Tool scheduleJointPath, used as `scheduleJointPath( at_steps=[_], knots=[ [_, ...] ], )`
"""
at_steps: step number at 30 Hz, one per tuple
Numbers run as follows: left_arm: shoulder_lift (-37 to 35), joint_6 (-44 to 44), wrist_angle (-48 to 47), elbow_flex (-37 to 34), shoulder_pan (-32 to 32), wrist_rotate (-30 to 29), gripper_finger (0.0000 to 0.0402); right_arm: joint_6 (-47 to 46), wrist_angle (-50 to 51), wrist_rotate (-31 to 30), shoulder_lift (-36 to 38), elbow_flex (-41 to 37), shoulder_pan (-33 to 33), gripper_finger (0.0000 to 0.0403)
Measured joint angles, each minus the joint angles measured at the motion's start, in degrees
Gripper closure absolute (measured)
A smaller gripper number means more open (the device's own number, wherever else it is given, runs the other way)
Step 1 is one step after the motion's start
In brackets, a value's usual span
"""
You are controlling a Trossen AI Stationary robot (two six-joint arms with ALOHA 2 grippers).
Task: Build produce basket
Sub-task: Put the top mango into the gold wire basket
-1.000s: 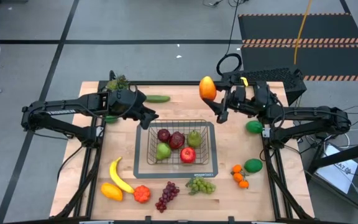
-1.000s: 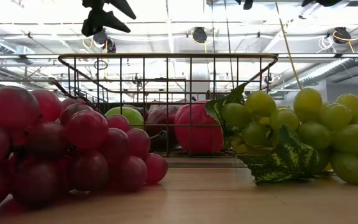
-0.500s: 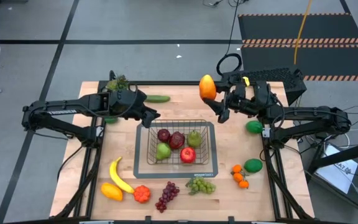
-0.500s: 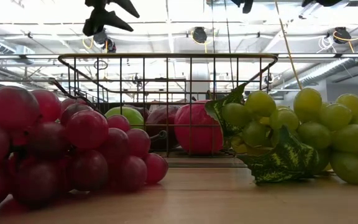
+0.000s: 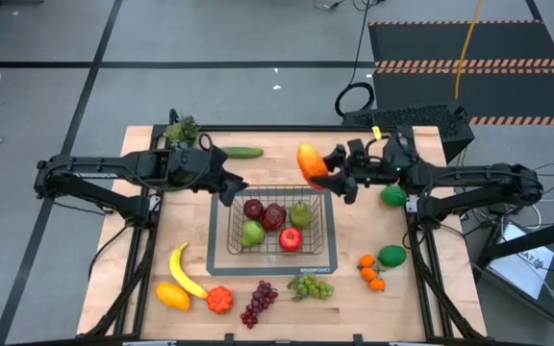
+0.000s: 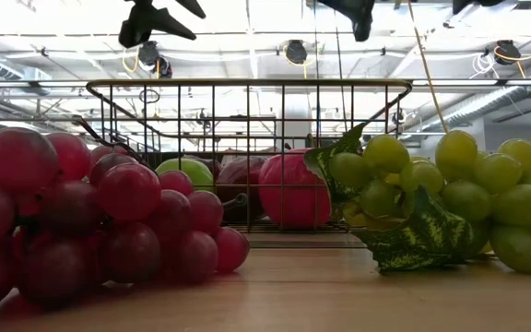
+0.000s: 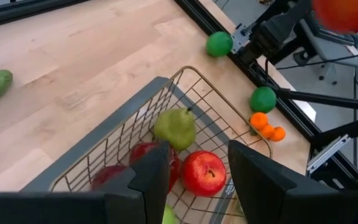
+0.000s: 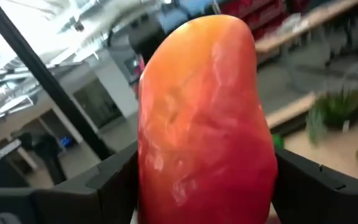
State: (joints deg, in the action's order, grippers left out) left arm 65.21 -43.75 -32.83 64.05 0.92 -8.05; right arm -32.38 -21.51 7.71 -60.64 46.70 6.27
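Note:
The wire basket (image 5: pixel 327 207) stands mid-table on its dark base, holding pears and red apples (image 7: pixel 204 173). My right gripper (image 5: pixel 319 169) is shut on an orange-red, mango-like fruit (image 5: pixel 308 161), held in the air by the basket's far right corner. My left gripper (image 5: pixel 231 188) hovers over the basket's far left corner, open, with nothing between its fingers (image 7: pixel 153 177). More produce lies on the table around the basket. My right gripper pinches the orange-red fruit by its two long sides (image 8: pixel 151 180) between its two fingers (image 8: pixel 114 183). The fingers come about level from the table's right side. The fruit is lifted clear of table and basket, its long axis slanting in the high view.
Near the front edge lie a banana (image 5: pixel 185 272), red grapes (image 5: pixel 258 303) and green grapes (image 5: pixel 311 286). Small oranges (image 5: pixel 371 273) and two green balls (image 5: pixel 392 256) (image 5: pixel 393 196) sit at the right. A cucumber (image 5: pixel 243 152) lies at the far edge.
My right gripper has rolled and moved down and toward the basket, toward the table's near side. The orange-red fruit has gone with it and now slants. It stays held clear of the table.

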Motion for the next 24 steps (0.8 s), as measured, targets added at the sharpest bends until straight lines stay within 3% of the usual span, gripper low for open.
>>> scheduleJointPath(
  at_steps=[10, 19, 24],
  knots=[
    [0.01, -0.98, -0.08, 0.00, -1.44, 0.06, 0.0238, -19.63, 16.68, -0.47, -0.24, 0.00, -5.08, 0.0117],
    [0.02, 1.88, -0.27, 0.00, -1.94, 0.50, 0.0238, -38.99, 18.35, -3.52, -7.71, 0.02, -10.89, 0.0117],
    [0.02, 1.74, -0.49, 0.00, -2.92, 0.54, 0.0238, -44.41, 17.74, -3.64, -11.93, 0.02, -13.96, 0.0117]
  ],
)
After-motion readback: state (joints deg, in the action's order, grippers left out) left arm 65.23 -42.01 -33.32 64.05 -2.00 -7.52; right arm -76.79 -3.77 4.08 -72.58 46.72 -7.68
